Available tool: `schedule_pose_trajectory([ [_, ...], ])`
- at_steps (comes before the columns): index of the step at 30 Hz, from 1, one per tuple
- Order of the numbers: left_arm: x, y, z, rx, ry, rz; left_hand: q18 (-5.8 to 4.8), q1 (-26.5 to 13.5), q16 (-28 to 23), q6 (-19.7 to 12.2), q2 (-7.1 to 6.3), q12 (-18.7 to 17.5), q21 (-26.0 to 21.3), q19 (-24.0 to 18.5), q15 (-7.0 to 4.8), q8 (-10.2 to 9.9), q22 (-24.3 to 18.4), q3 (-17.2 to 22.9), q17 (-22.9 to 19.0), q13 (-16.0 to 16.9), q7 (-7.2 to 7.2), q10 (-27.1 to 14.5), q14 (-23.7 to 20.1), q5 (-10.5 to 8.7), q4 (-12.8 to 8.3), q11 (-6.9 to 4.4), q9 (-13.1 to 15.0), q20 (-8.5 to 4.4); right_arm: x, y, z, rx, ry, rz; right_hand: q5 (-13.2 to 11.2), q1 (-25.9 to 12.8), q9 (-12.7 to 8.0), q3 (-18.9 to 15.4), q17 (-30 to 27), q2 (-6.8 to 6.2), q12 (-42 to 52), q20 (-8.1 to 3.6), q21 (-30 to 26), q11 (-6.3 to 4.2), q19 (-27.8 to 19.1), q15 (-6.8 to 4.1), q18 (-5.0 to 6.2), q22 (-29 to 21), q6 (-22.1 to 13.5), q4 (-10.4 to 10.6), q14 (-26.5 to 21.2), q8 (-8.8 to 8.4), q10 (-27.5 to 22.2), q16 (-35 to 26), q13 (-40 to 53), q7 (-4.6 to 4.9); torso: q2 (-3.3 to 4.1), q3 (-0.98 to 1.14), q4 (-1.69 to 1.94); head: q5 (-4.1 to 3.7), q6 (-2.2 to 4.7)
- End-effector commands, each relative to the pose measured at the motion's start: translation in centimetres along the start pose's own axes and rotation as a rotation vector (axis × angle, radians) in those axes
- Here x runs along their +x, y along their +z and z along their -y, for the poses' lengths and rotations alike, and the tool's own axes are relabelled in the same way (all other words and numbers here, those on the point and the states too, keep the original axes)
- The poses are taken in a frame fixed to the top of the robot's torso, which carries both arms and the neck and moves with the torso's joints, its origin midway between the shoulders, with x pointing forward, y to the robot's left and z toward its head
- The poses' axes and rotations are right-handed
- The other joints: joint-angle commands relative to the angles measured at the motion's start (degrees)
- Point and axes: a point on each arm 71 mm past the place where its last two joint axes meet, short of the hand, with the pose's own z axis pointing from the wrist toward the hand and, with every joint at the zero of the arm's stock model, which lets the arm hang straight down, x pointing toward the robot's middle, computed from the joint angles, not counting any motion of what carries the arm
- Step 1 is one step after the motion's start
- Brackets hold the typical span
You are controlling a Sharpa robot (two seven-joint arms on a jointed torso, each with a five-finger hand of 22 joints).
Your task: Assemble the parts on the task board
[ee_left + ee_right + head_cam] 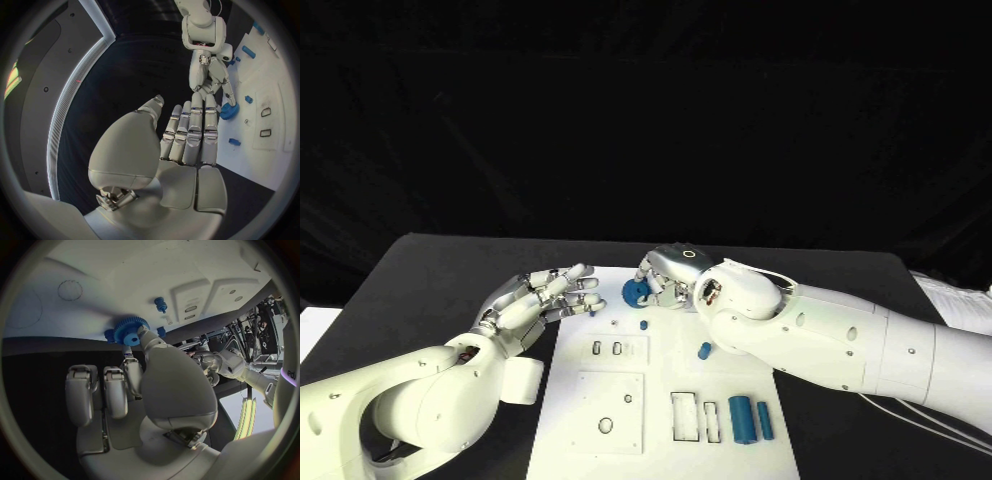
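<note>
The white task board (661,400) lies in the middle of the black table. My right hand (672,278) is over the board's far end and pinches a blue gear (636,292) with its fingertips. The gear (130,331) sits low at the board's far edge, with the thumb against it. To the gear's left my left hand (542,302) hovers at the board's far left corner, fingers stretched out and holding nothing. Its fingertips (199,107) come close to the gear (229,111) without touching it.
A small blue peg (643,324) stands on the board just near of the gear. Another blue piece (705,350) lies mid-board, and two blue cylinders (750,419) lie side by side at the near right. Rectangular slots (687,416) and round holes (606,425) mark the board.
</note>
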Motion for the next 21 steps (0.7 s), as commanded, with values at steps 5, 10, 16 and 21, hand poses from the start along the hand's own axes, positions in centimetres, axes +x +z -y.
schedule_pose_trajectory([
  [5, 0.28, 0.01, 0.09, 0.005, -0.011, -0.022, 0.76, 0.17, -0.14, 0.04, -0.16, -0.37, -0.19, 0.29, 0.21, -0.19, -0.08, 0.08, 0.05, -0.05, 0.33, -0.1, -0.01, -0.3, -0.3, 0.4, -0.06, 0.29, 0.33, 0.04, 0.16, 0.013, -0.024, -0.024, -2.82, -2.28, -0.72, -0.5, 10.34, -2.41, -2.95, 0.97, 0.06, 1.21, 1.68, 1.23, -0.57, 6.25, -3.05, 1.61, 5.02, -1.31, -1.55, -0.21, -0.59, 0.69, 0.01, -0.01, -0.01, 0.03, 0.03],
  [10, 0.27, -0.01, 0.09, 0.004, -0.011, -0.021, 0.76, 0.17, -0.14, 0.04, -0.16, -0.37, -0.19, 0.29, 0.21, -0.19, -0.08, 0.08, 0.05, -0.05, 0.33, -0.1, -0.01, -0.3, -0.3, 0.4, -0.06, 0.29, 0.5, 0.07, 0.19, 0.016, -0.023, -0.044, -1.26, -8.12, -0.62, -3.3, 10.64, -4.08, -4.74, 1.85, 0.1, 2.06, 1.69, 2.01, -0.57, 6.36, -6.44, 6.92, 5.07, -1.17, -2.18, -0.1, -1.49, 1.43, 0.02, -0.01, 0.02, 0.04, 0.02],
  [16, 0.22, -0.03, 0.09, 0.002, -0.01, -0.02, 0.76, 0.24, -0.33, 0.07, -0.11, -0.5, -0.29, 0.33, 0.22, -0.3, -0.18, 0.11, 0.1, -0.04, 0.32, -0.06, 0.01, -0.3, -0.45, 0.39, -0.04, 0.3, 0.74, 0.08, 0.21, 0.02, -0.02, -0.072, 5.76, -13.85, -0.46, -7.57, 11.03, -1.33, -5.07, 2.06, 0.24, 2.09, 1.8, 2.08, -0.61, 6.67, -5.92, 7.98, 5.15, -1.0, -2.24, 0.05, -1.44, 1.38, 0.01, 0.02, 0.01, 0.07, -0.04],
  [21, 0.21, -0.04, 0.08, -0.001, -0.009, -0.019, 0.76, 0.25, -0.36, 0.07, -0.1, -0.52, -0.3, 0.33, 0.22, -0.32, -0.19, 0.12, 0.11, -0.04, 0.32, -0.07, 0.01, -0.3, -0.47, 0.4, -0.04, 0.3, 0.75, 0.04, 0.32, 0.024, -0.015, -0.072, 7.06, -13.83, -0.42, -8.18, 11.22, -0.29, -4.52, 2.02, 0.31, 1.99, 1.87, 2.02, -0.64, 6.82, -5.51, 7.89, 5.19, -0.96, -1.99, 0.12, -1.02, 1.28, 0.03, 0.0, 0.0, 0.04, -0.07],
])
